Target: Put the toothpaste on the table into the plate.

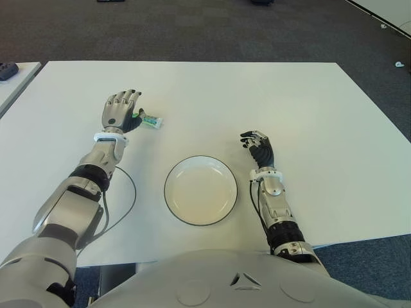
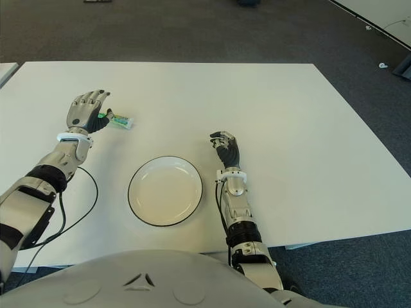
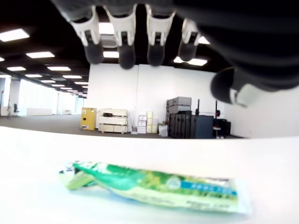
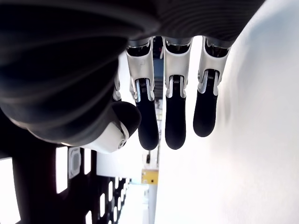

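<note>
A small green and white toothpaste tube (image 1: 151, 120) lies flat on the white table (image 1: 289, 102), left of centre. My left hand (image 1: 121, 109) hovers just to its left with the fingers spread, holding nothing. The left wrist view shows the tube (image 3: 154, 186) on the table beneath the open fingers (image 3: 126, 42). A white plate (image 1: 200, 190) with a dark rim sits near the front edge, with nothing in it. My right hand (image 1: 258, 146) shows just right of the plate, fingers half curled (image 4: 175, 112) and holding nothing.
A black cable (image 1: 125, 192) loops on the table by my left forearm. A second table's corner with a dark object (image 1: 8, 69) shows at the far left. Grey carpet surrounds the table.
</note>
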Controlling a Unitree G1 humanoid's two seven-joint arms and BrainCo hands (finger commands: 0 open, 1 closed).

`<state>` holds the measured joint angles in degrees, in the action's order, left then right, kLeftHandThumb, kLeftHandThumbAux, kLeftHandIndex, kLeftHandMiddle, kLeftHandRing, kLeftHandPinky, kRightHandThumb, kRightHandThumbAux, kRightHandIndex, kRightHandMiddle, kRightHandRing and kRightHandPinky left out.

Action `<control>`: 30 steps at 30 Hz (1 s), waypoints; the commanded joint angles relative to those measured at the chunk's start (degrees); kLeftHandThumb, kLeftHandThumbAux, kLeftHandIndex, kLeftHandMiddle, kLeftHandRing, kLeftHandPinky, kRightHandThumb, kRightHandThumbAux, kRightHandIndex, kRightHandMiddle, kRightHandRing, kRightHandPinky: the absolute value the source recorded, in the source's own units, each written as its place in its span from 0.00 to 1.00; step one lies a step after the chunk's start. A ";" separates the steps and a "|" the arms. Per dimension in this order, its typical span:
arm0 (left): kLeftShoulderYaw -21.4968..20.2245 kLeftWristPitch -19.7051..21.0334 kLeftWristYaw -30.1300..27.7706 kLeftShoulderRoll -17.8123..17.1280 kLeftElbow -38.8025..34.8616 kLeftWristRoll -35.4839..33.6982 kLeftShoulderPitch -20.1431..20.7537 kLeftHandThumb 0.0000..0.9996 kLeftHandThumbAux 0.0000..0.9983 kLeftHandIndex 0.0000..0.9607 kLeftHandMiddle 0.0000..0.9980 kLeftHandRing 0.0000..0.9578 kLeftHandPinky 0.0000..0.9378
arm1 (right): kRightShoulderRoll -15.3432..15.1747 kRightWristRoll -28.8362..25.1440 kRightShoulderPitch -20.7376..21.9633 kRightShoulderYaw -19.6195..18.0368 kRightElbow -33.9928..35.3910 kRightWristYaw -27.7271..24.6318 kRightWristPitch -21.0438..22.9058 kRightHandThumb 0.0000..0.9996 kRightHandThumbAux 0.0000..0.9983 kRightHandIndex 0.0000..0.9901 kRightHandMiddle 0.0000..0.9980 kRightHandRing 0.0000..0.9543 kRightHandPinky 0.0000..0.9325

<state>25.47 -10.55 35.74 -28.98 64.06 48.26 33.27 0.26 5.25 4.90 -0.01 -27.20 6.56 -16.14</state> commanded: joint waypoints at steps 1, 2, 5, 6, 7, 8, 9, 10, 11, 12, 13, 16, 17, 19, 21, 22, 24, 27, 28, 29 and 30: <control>4.36 0.21 -1.45 -1.37 4.12 3.30 3.56 0.57 0.26 0.00 0.01 0.01 0.01 | 0.28 0.05 -0.42 0.07 0.35 0.28 0.19 0.71 0.73 0.42 0.41 0.42 0.44; 5.07 0.10 -1.65 -1.56 4.65 3.66 3.97 0.56 0.24 0.00 0.00 0.00 0.01 | 0.28 0.03 -0.48 0.08 0.44 0.27 0.15 0.71 0.73 0.42 0.41 0.42 0.45; 7.58 -0.40 -1.58 -2.30 5.92 5.10 5.00 0.55 0.22 0.00 0.00 0.00 0.00 | 0.23 -0.14 -0.64 0.03 0.66 0.06 0.02 0.71 0.73 0.42 0.41 0.42 0.45; 8.25 -0.51 -1.45 -2.47 6.19 5.39 5.23 0.55 0.21 0.00 0.00 0.00 0.00 | 0.22 -0.17 -0.70 0.03 0.73 0.02 -0.01 0.71 0.73 0.42 0.41 0.43 0.45; 8.68 -0.58 -1.34 -2.54 6.40 5.48 5.38 0.54 0.21 0.00 0.00 0.00 0.00 | 0.22 -0.18 -0.74 0.03 0.78 0.00 -0.02 0.71 0.73 0.42 0.41 0.43 0.45; 9.21 -0.60 -1.24 -2.63 6.64 5.63 5.58 0.54 0.21 0.00 0.00 0.00 0.00 | 0.21 -0.20 -0.77 0.02 0.81 -0.01 -0.03 0.71 0.73 0.42 0.41 0.43 0.45; 9.58 -0.61 -1.16 -2.67 6.83 5.64 5.72 0.54 0.20 0.00 0.00 0.00 0.00 | 0.21 -0.20 -0.77 0.01 0.82 -0.02 -0.03 0.71 0.73 0.42 0.42 0.43 0.46; 10.27 -0.65 -1.24 -2.86 7.07 6.07 5.99 0.53 0.20 0.00 0.00 0.00 0.00 | 0.21 -0.21 -0.84 0.02 0.90 -0.03 -0.05 0.71 0.73 0.42 0.42 0.43 0.46; 11.12 -0.85 -1.62 -3.15 7.42 6.60 6.37 0.52 0.19 0.00 0.00 0.00 0.00 | 0.20 -0.21 -0.90 0.01 0.99 -0.04 -0.05 0.71 0.73 0.42 0.42 0.43 0.46; 11.74 -1.02 -1.89 -3.36 7.68 6.91 6.65 0.52 0.19 0.00 0.00 0.00 0.00 | 0.20 -0.20 -0.96 0.02 1.08 -0.04 -0.03 0.71 0.73 0.42 0.42 0.43 0.46; 12.54 -1.45 -2.40 -3.65 8.11 7.35 6.97 0.51 0.18 0.00 0.00 0.00 0.00 | 0.19 -0.21 -1.03 0.01 1.14 -0.04 -0.02 0.71 0.73 0.42 0.42 0.43 0.46; 14.37 -2.70 -3.33 -4.22 9.26 8.17 7.48 0.50 0.17 0.00 0.00 0.00 0.00 | 0.19 -0.24 -1.17 -0.03 1.24 -0.03 0.01 0.71 0.73 0.42 0.42 0.43 0.45; 14.93 -3.10 -3.53 -4.37 9.64 8.47 7.59 0.50 0.17 0.00 0.00 0.00 0.00 | 0.20 -0.25 -1.21 -0.04 1.28 -0.02 0.01 0.71 0.73 0.42 0.42 0.43 0.45; 15.63 -3.53 -3.64 -4.52 10.09 8.61 7.74 0.51 0.17 0.00 0.00 0.00 0.00 | 0.23 -0.26 -1.28 -0.04 1.33 0.00 0.00 0.71 0.73 0.42 0.42 0.43 0.46; 17.46 -4.44 -4.00 -4.87 11.10 9.96 7.87 0.51 0.17 0.00 0.00 0.00 0.00 | 0.23 -0.32 -1.35 -0.10 1.35 0.01 0.02 0.71 0.73 0.42 0.42 0.43 0.46; 18.33 -4.84 -4.14 -5.01 11.52 10.62 7.95 0.52 0.17 0.00 0.00 0.00 0.00 | 0.24 -0.34 -1.38 -0.13 1.37 0.02 0.03 0.71 0.73 0.42 0.42 0.43 0.46; 20.55 -6.30 -4.38 -5.56 11.72 12.33 8.55 0.52 0.18 0.00 0.00 0.00 0.00 | 0.27 -0.42 -1.43 -0.20 1.37 0.03 -0.01 0.71 0.73 0.42 0.42 0.43 0.46; 22.93 -7.98 -4.71 -6.19 11.66 14.01 9.34 0.52 0.18 0.00 0.00 0.00 0.00 | 0.32 -0.44 -1.53 -0.25 1.42 0.10 -0.08 0.71 0.73 0.42 0.42 0.43 0.45; 23.63 -8.34 -4.90 -6.32 11.72 14.49 9.53 0.52 0.18 0.00 0.00 0.00 0.00 | 0.33 -0.41 -1.56 -0.26 1.42 0.15 -0.11 0.71 0.73 0.42 0.42 0.43 0.46; 24.68 -8.85 -5.47 -6.54 11.75 15.38 9.86 0.52 0.18 0.00 0.00 0.00 0.00 | 0.36 -0.33 -1.61 -0.27 1.47 0.26 -0.10 0.71 0.73 0.42 0.42 0.43 0.46; 25.44 -9.20 -5.85 -6.70 11.78 15.95 10.09 0.51 0.18 0.00 0.00 0.00 0.00 | 0.38 -0.27 -1.65 -0.27 1.51 0.34 -0.08 0.71 0.73 0.42 0.42 0.43 0.46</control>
<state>48.35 -18.13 31.71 -34.95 75.35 61.55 41.93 0.29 5.18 3.51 -0.20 -26.00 6.62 -16.16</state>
